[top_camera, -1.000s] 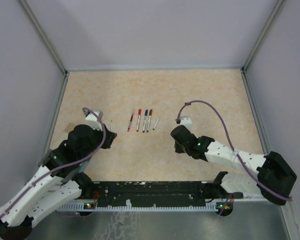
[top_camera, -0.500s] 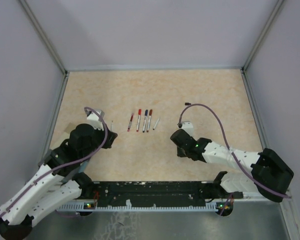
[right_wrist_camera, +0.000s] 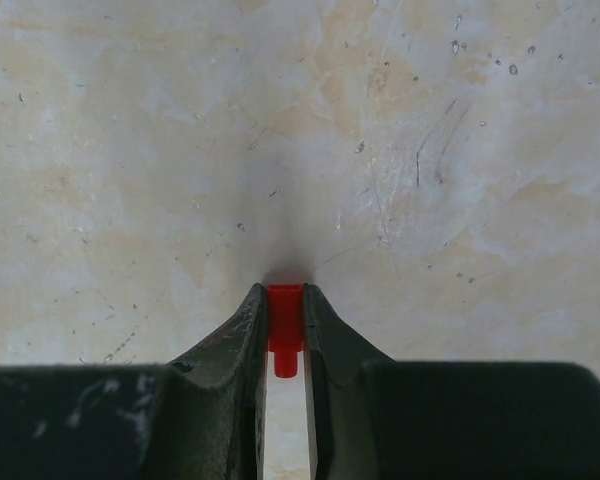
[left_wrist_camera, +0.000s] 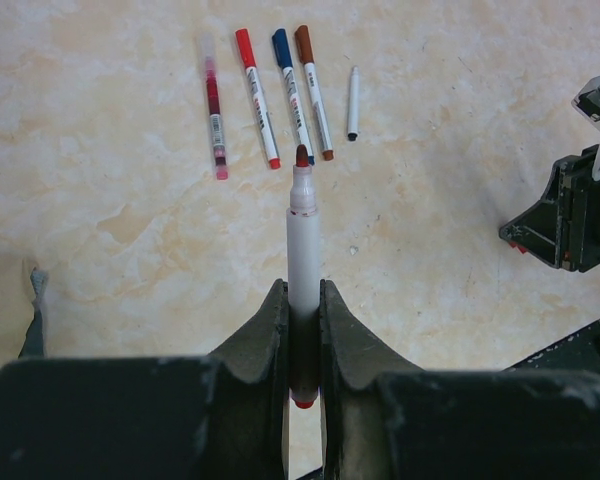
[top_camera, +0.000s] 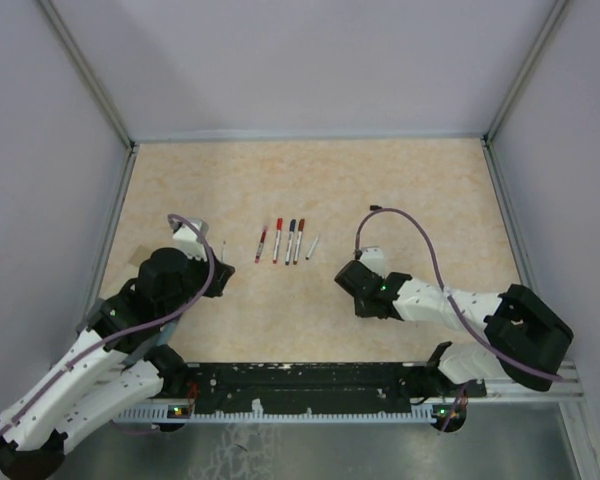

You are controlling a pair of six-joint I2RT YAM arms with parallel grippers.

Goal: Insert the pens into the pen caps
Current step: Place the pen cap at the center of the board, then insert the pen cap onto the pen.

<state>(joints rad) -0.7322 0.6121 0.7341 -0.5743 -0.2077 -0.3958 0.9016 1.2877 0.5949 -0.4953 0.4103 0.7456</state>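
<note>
My left gripper (left_wrist_camera: pixel 303 300) is shut on a white-barrelled pen (left_wrist_camera: pixel 303 240) whose bare red tip points away over the table; in the top view the gripper (top_camera: pixel 218 266) is left of the pen row. My right gripper (right_wrist_camera: pixel 283 293) is shut on a small red pen cap (right_wrist_camera: pixel 284 312), low over the table; in the top view it (top_camera: pixel 350 276) is right of the row. Several capped pens lie side by side: a dark-red one (left_wrist_camera: pixel 214 110), a red one (left_wrist_camera: pixel 256 95), a blue one (left_wrist_camera: pixel 292 95) and a brown-red one (left_wrist_camera: pixel 313 90). A short white piece (left_wrist_camera: pixel 352 102) lies beside them.
The pen row (top_camera: pixel 285 241) lies mid-table between the two grippers. The right arm's black wrist (left_wrist_camera: pixel 565 215) shows at the right edge of the left wrist view. Grey walls close the table on the left, back and right. A black rail (top_camera: pixel 300 385) runs along the near edge.
My right gripper has come down a little with the red cap, and its arm has folded inward. My left gripper has barely moved and still holds the pen.
</note>
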